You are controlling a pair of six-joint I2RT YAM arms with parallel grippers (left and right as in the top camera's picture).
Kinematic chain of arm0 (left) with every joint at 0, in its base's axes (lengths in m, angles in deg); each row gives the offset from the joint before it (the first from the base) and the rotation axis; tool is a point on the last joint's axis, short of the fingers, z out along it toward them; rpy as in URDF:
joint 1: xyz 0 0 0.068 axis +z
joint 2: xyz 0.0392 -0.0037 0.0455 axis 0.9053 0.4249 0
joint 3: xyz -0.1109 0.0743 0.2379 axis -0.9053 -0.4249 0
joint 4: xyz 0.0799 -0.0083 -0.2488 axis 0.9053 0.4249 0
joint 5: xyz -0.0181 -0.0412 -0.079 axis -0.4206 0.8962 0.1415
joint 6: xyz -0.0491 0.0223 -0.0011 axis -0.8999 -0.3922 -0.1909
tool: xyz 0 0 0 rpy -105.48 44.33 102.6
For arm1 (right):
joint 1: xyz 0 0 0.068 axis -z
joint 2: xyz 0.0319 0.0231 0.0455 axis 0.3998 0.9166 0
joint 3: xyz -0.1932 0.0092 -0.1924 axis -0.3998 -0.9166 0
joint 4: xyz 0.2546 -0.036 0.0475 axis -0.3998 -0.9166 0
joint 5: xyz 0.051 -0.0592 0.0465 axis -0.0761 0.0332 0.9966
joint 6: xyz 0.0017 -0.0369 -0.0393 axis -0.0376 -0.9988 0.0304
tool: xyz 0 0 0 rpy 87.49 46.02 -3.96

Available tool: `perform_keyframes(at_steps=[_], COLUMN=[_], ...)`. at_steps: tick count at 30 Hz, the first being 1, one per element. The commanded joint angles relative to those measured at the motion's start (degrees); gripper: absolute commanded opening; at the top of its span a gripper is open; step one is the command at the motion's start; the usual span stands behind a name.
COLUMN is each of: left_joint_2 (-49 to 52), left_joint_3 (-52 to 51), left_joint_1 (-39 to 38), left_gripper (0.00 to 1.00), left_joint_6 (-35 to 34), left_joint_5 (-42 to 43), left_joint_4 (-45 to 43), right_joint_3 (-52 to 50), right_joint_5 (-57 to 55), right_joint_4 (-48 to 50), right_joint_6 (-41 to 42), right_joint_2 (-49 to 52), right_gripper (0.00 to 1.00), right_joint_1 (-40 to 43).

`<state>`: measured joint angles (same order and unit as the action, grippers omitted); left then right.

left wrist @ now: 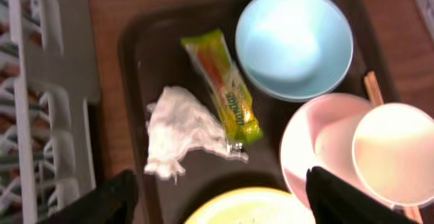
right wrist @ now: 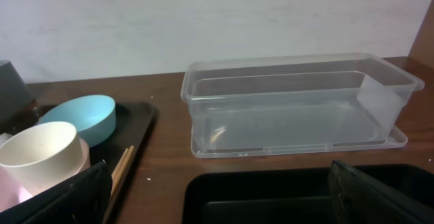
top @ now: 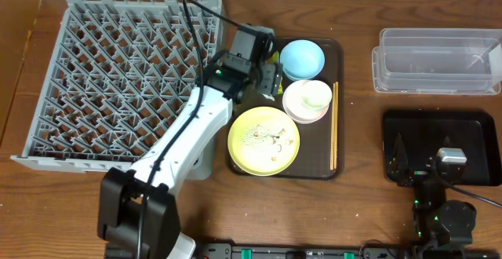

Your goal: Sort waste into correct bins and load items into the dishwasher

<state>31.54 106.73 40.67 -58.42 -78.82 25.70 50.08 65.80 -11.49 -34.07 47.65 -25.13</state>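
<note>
Your left end effector (left wrist: 220, 200): fingers spread wide, empty, over dark brown serving tray (left wrist: 146, 61) near crumpled white tissue (left wrist: 180, 129). Yellow-green snack wrapper (left wrist: 224, 88) lies against tissue. Same tray: light blue bowl (left wrist: 293, 41), small cream cup (left wrist: 397, 153) inside pinkish-white bowl (left wrist: 312, 142), large yellow plate (top: 245, 155) bearing pale rice scraps (top: 271, 139). Your right end effector (right wrist: 224, 200): wide, empty, over shallow black tray (top: 439, 124). Clear plastic tub (right wrist: 298, 105) beyond, on surface.

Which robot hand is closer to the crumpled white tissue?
Left. The left gripper hangs open above the tissue on the brown tray; the right gripper sits far off, over the black tray.
</note>
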Motion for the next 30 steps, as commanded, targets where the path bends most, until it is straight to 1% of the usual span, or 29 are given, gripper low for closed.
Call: perform_keyframes(at_steps=[1,4,12,24,30], left_joint_2=[0.1,1.0,8.5,16.0,19.7], left_joint_3=[0.5,0.3,0.3,0.3,0.3], left_joint_1=[0.7,1.8,4.5,4.6,4.6], left_gripper=[0.81,0.81,0.80,0.80,0.80], left_joint_6=[-0.2,-0.3,-1.1,-1.0,-0.9], left_joint_5=[0.2,0.2,0.2,0.4,0.3], left_joint_4=[1.3,1.7,1.0,-6.6,-7.3], right_joint_3=[-0.1,-0.1,-0.1,-0.1,-0.1], right_joint_5=[0.0,0.0,0.0,0.0,0.0], right_joint_4=[-0.2,-0.2,-0.2,-0.2,-0.2], right_joint_6=[0.2,0.2,0.2,0.2,0.2], right_joint_2=[0.0,0.0,0.0,0.0,0.0], right_gripper=[0.99,0.99,0.99,0.99,0.99], right_joint_1=[0.4,0.4,0.4,0.4,0.4])
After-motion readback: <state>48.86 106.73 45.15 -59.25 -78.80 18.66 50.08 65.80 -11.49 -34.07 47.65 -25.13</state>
